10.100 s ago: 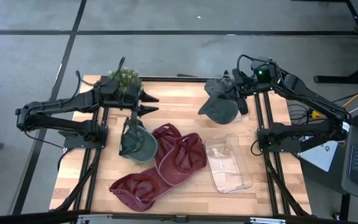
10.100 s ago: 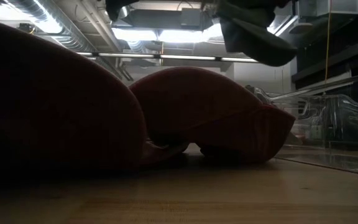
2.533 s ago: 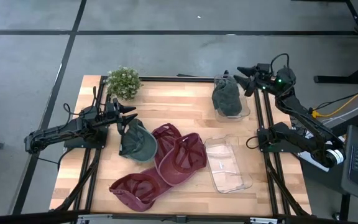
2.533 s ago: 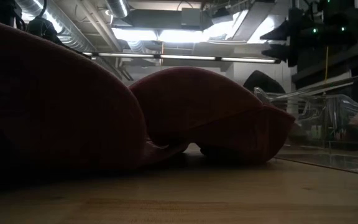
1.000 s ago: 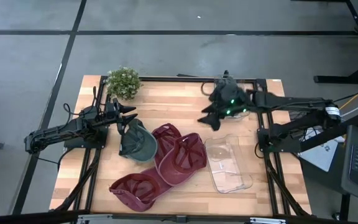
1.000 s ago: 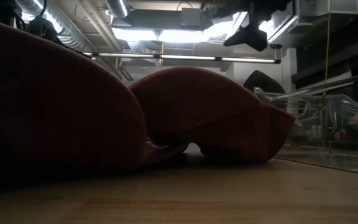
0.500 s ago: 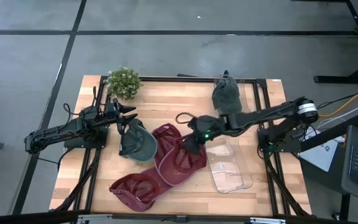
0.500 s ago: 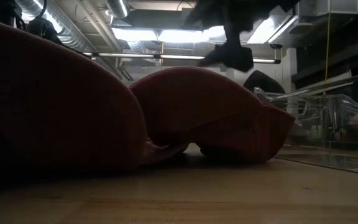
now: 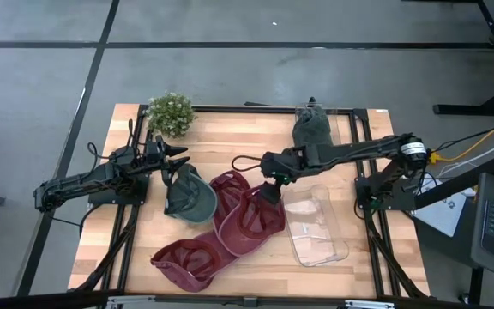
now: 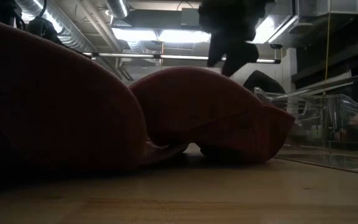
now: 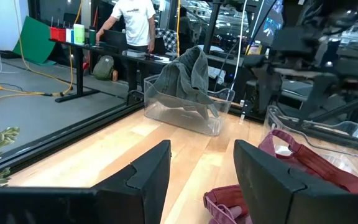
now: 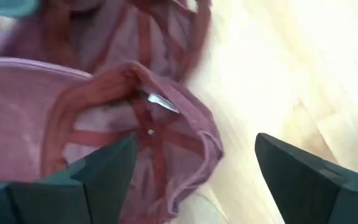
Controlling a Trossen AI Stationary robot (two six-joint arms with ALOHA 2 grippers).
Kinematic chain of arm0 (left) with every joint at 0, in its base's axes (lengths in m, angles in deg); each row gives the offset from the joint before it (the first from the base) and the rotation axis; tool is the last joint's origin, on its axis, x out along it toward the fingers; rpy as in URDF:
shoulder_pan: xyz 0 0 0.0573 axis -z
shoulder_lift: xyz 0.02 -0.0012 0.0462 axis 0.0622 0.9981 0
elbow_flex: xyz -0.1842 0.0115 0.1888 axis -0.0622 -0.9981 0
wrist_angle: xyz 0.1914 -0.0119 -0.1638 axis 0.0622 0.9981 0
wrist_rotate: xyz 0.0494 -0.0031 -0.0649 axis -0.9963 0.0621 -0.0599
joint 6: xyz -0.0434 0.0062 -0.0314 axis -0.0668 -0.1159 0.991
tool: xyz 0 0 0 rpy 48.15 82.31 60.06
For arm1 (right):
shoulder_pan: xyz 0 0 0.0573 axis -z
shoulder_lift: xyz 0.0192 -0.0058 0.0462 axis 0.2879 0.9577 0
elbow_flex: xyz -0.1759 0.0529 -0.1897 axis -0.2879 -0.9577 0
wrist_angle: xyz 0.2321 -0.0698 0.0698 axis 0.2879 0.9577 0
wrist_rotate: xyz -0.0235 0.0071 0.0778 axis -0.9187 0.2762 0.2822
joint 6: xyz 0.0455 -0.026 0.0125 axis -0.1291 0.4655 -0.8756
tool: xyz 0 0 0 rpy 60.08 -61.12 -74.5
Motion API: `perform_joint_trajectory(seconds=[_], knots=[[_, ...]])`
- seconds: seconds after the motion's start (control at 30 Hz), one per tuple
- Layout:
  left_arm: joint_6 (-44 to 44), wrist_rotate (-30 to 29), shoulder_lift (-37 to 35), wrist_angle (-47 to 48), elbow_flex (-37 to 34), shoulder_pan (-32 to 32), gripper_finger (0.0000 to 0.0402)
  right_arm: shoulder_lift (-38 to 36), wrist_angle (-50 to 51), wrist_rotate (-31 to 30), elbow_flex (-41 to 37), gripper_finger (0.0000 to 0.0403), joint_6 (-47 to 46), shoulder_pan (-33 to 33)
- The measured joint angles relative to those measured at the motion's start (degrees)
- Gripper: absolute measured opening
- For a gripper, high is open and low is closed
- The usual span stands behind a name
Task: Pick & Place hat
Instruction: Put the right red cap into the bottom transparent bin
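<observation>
Three maroon hats lie upturned mid-table: one (image 9: 230,184) at the back, one (image 9: 251,220) overlapping it, one (image 9: 193,260) near the front edge. A green hat (image 9: 190,196) lies to their left. A grey-green hat (image 9: 313,136) sits in a clear bin (image 9: 340,148) at the far right. My right gripper (image 9: 268,190) hangs open, tipped downward, just over the middle maroon hat's far rim (image 12: 166,118), one finger on each side of it. My left gripper (image 9: 178,157) waits open, level, beside the green hat.
An empty clear bin (image 9: 337,251) lies right of the maroon hats. A small potted plant (image 9: 171,113) stands at the far left corner. Bare wood shows between the plant and the far bin. A person stands in the room beyond the table (image 11: 132,18).
My right gripper has swung from beside the far bin toward the table's middle and down, tipping its fingers steeply downward. It now hovers over the middle maroon hat, open. The grey-green hat has moved down into the far bin; the other hats have not moved.
</observation>
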Motion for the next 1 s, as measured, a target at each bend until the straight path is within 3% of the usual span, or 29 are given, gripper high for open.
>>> perform_joint_trajectory(seconds=[0.33, 0.47, 0.6, 0.87, 0.93, 1.0], knots=[[0.01, 0.00, -0.01, -0.01, 0.00, 0.01, 0.0171, 8.20, 0.99, 3.14, -0.60, 0.0324, 1.60, 1.36], [0.00, 0.00, -0.01, -0.02, 0.00, 0.00, 0.0171, 10.28, 1.03, 4.58, -0.67, 0.0302, 3.97, 1.68], [0.00, 0.00, -0.01, 0.00, -0.01, 0.01, 0.0171, 10.39, 0.92, 4.59, -0.67, 0.0235, 5.66, 1.64], [0.00, 0.00, -0.01, 0.00, 0.00, 0.00, 0.0171, 10.20, 1.67, 4.98, -0.67, 0.0034, 7.25, 2.01], [0.00, 0.00, -0.01, -0.02, 0.00, 0.00, 0.0171, 10.20, 1.69, 4.98, -0.55, 0.0011, 7.20, 2.01], [0.00, 0.00, -0.01, 0.00, 0.00, 0.00, 0.0171, 10.20, 1.80, 5.02, 0.14, 0.0014, 7.03, 2.01]])
